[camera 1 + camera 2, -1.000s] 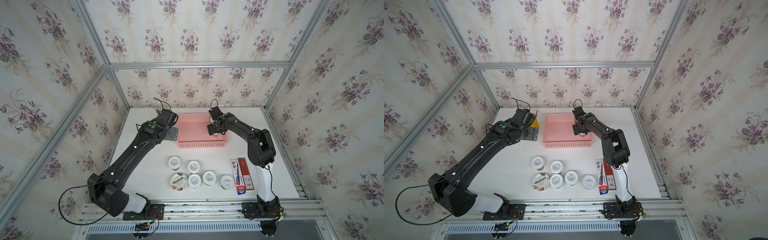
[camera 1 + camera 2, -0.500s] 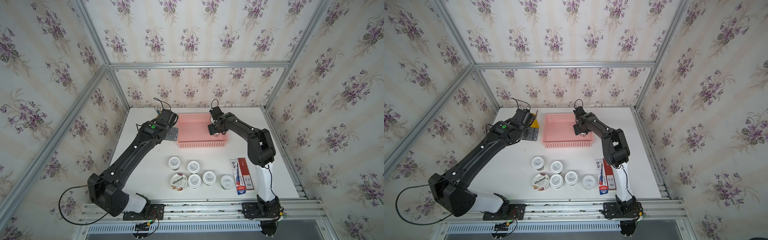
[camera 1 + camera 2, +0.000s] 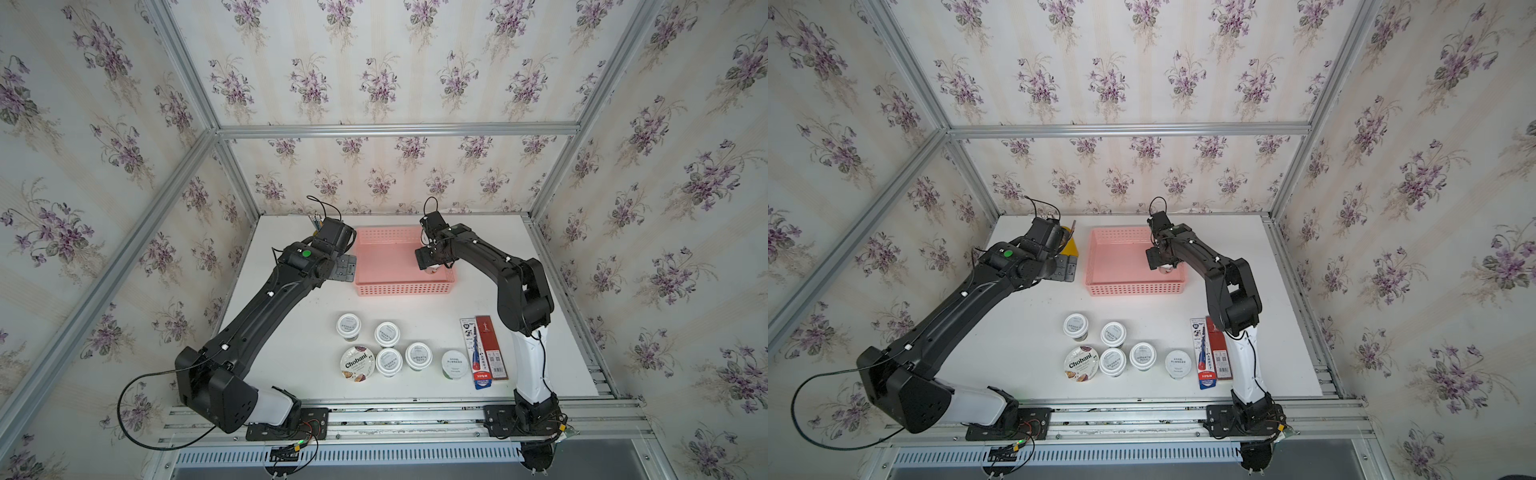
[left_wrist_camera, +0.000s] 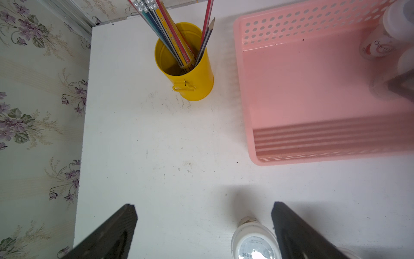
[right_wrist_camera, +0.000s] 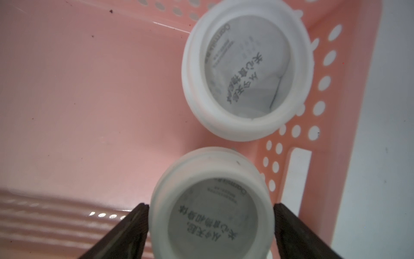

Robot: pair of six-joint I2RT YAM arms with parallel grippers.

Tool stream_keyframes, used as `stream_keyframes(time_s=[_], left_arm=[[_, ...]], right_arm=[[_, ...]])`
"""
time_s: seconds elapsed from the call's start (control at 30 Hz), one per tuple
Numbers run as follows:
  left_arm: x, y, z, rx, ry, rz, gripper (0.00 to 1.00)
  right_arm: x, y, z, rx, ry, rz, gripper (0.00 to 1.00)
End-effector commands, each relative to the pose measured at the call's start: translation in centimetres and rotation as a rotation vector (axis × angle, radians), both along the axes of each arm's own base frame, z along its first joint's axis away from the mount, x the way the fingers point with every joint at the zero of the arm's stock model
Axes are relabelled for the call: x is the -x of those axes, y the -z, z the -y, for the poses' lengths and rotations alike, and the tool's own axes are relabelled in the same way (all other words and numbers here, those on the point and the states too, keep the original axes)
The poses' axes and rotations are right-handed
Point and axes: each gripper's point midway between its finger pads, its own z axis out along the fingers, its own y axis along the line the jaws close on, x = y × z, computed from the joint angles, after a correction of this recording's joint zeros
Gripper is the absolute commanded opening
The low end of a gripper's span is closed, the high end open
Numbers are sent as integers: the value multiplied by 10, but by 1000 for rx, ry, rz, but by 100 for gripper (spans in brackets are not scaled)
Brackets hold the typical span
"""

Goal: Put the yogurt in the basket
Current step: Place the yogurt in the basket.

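Two yogurt cups with white, grey-printed lids stand upright inside the pink basket (image 5: 89,78), close against its perforated end wall. The nearer cup (image 5: 211,215) is positioned directly between the fingers (image 5: 125,233) of the right gripper (image 5: 211,205). Its sides are flanked closely by both fingers, and whether it is clamped or merely flanked cannot be told. The farther cup (image 5: 246,71) is located just ahead of the fingertips, beside the nearer cup and separated from it by a narrow gap. Six more cups are grouped on the white table (image 3: 291,332), outside the basket and well apart from the right gripper, toward its arm base. They comprise four white-lidded cups (image 3: 387,333), the wider Chobani cup (image 3: 357,363) and the pale-green-lidded cup (image 3: 454,363). A blue packet (image 3: 478,357) and a red packet (image 3: 490,349) are laid flat side by side just beyond the pale-green-lidded cup. The left gripper (image 4: 203,215) is held above bare table with its jaws spread wide and nothing between them. Ahead of its fingertips the yellow pencil cup (image 4: 186,67) is seen, and the basket is placed just beside that cup, off to one side of the gripper.
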Motion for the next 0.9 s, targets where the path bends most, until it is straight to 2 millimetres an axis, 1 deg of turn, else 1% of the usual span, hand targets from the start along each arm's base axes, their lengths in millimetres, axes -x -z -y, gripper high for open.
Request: stream_keyframes(time_s=[0.0, 0.07, 0.2, 0.23, 0.3, 0.77, 0.87], left_arm=[[-1, -3, -1, -3, -1, 9, 99], [-1, -4, -1, -2, -2, 13, 99], [-1, -4, -3, -6, -5, 10, 99], [3, -13, -5, 5, -7, 38, 99], [4, -15, -6, 7, -10, 45, 99], [6, -16, -6, 9, -8, 49, 99], [5, -17, -6, 10, -7, 50, 99]], right_arm=[[0, -11, -1, -11, 2, 15, 91], [-1, -14, -2, -18, 2, 22, 90], [-2, -17, -2, -22, 2, 26, 85], [-2, -17, -3, -22, 0, 28, 84], [-2, -16, -3, -21, 1, 26, 82], [-1, -13, 10, 37, 26, 29, 80], [-1, -15, 14, 45, 34, 36, 80]])
